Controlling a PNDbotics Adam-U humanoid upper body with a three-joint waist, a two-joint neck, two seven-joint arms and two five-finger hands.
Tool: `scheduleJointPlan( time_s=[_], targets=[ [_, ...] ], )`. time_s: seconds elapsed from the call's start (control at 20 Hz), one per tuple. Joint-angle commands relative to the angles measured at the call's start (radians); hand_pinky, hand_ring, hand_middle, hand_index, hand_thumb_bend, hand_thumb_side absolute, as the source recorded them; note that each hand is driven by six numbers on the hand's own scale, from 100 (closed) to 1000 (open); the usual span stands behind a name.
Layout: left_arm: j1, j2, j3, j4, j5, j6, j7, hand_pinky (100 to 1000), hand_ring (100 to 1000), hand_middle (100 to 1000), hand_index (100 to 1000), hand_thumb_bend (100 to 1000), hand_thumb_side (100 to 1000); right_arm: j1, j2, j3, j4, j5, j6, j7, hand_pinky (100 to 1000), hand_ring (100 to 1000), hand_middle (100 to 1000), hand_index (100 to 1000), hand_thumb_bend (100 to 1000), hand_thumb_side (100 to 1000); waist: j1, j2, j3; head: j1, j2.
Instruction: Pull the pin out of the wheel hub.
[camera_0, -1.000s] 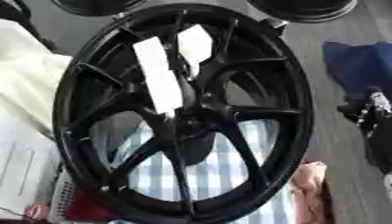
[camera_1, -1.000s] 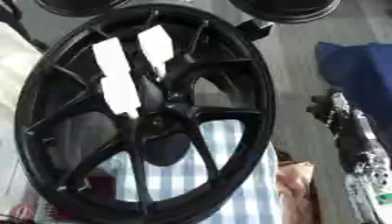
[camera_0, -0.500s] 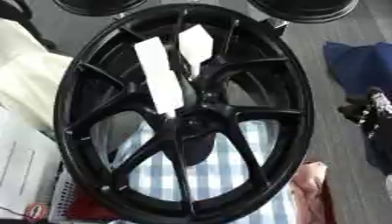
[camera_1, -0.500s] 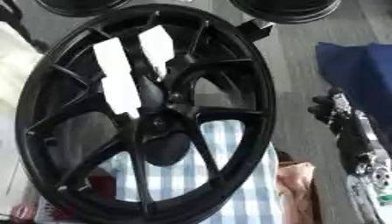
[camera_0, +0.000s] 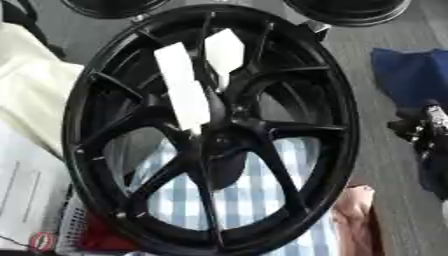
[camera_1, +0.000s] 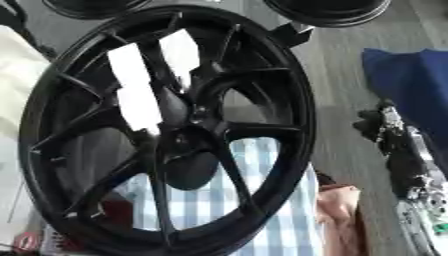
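Since the wheel (camera_0: 210, 130) fills the middle with no pin I can make out at its hub (camera_0: 214, 145), the right hand (camera_1: 389, 135), fingers unclear, should come in square; left hand's unseen.

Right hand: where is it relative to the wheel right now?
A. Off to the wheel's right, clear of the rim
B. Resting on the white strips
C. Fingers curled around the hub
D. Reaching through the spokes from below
A: the right hand shows near the right edge of the right eye view, with bare grey floor between it and the rim of the wheel.
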Motion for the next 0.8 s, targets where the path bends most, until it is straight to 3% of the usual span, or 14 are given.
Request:
scheduleJointPlan(
  time_s=[0.05, 0.35, 0.8],
  targets=[
    [-0.016, 0.027, -0.023, -0.012, -0.034, -0.005, 0.000, 747, 749, 739, 808, 279, 416, -0.001, -0.021, -0.004, -0.021, -0.004, 0.000, -0.002, 880, 739, 521, 650, 100, 820, -0.001, -0.022, -0.002, 0.003, -0.006],
    [-0.011, 0.027, -0.116, -0.077, -0.107, -0.034, 0.000, 766, 784, 791, 844, 357, 368, -0.007, -0.022, 0.004, -0.021, -0.003, 0.003, 0.002, 880, 739, 522, 650, 100, 834, -0.001, -0.015, -0.006, 0.001, -0.011],
    [-0.034, -0.020, -0.209, -0.018, -0.179, -0.049, 0.000, 771, 795, 800, 863, 398, 399, -0.009, -0.020, 0.010, -0.018, 0.000, 0.006, 0.006, 880, 739, 522, 651, 100, 849, -0.002, -0.010, -0.012, 0.008, -0.018]
  ],
)
